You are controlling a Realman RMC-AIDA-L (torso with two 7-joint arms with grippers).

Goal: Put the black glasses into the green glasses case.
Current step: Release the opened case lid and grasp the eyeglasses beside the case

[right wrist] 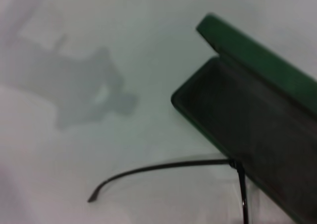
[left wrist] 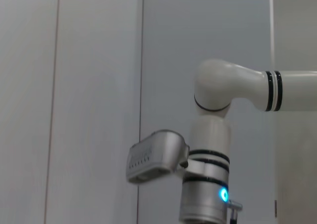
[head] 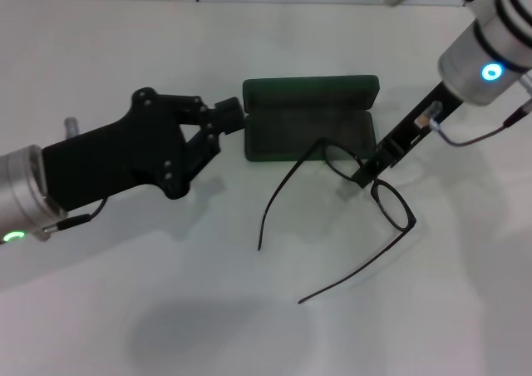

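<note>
Your right gripper (head: 366, 175) is part open over the black glasses (head: 391, 200) at the bridge; the frame slants away from the open green glasses case (head: 309, 118), temples trailing toward you. Your left gripper (head: 237, 114) hovers closed near the case's left end. Only the head and right wrist views show the lining.

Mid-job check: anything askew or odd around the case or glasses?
Yes: the thin black-framed glasses lie crooked under the right end effector, temple arms splayed open, beside the open dark green hard case, which the left end effector hovers near.

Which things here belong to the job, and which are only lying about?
Job: black glasses, with the right gripper part open at the bridge; open green glasses case; left gripper near the case's end.
Lying about: nothing; only the white table.
</note>
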